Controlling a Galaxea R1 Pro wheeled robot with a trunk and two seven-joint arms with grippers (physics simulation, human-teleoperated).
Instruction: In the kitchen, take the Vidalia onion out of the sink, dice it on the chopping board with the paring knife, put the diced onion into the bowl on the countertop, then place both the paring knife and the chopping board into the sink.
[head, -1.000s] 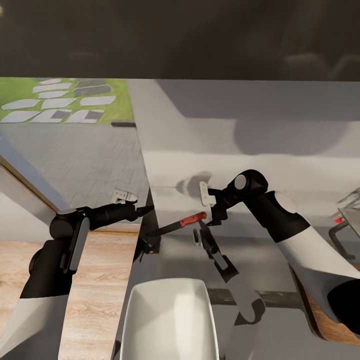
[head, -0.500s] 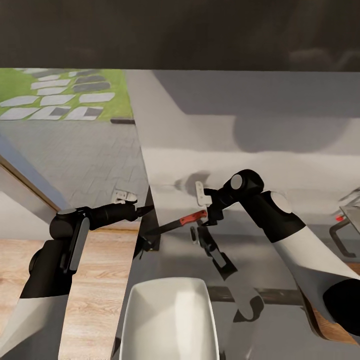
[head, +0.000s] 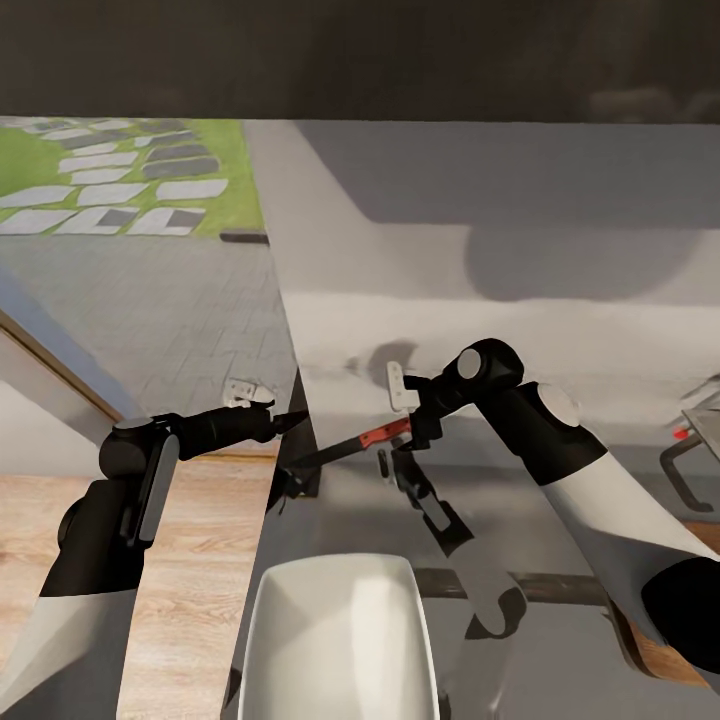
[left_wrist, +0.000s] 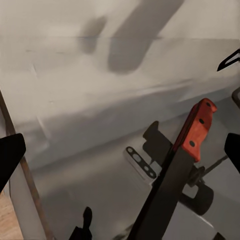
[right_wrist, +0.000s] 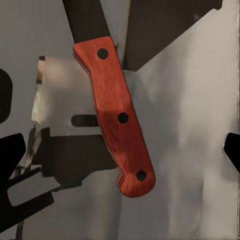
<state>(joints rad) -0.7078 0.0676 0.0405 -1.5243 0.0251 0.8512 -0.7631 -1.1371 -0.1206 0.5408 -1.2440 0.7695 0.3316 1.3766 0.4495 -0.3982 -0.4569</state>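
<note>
The right pincer (head: 408, 428) has drifted slightly up and left since a second ago, staying over the slim dark-bladed paring knife with its orange-red handle (head: 385, 435); the whole view has also slid, so the head moved too. In the right wrist view the black fingertips stand spread well to either side of the handle (right_wrist: 116, 117), so no grip seems made yet. The knife lies on the smooth grey reflective surface (head: 560, 330). The left pincer (head: 292, 420) hangs spread at the surface's end. The white oblong bowl (head: 340, 640) sits nearest. Paving and grass lie beyond.
</note>
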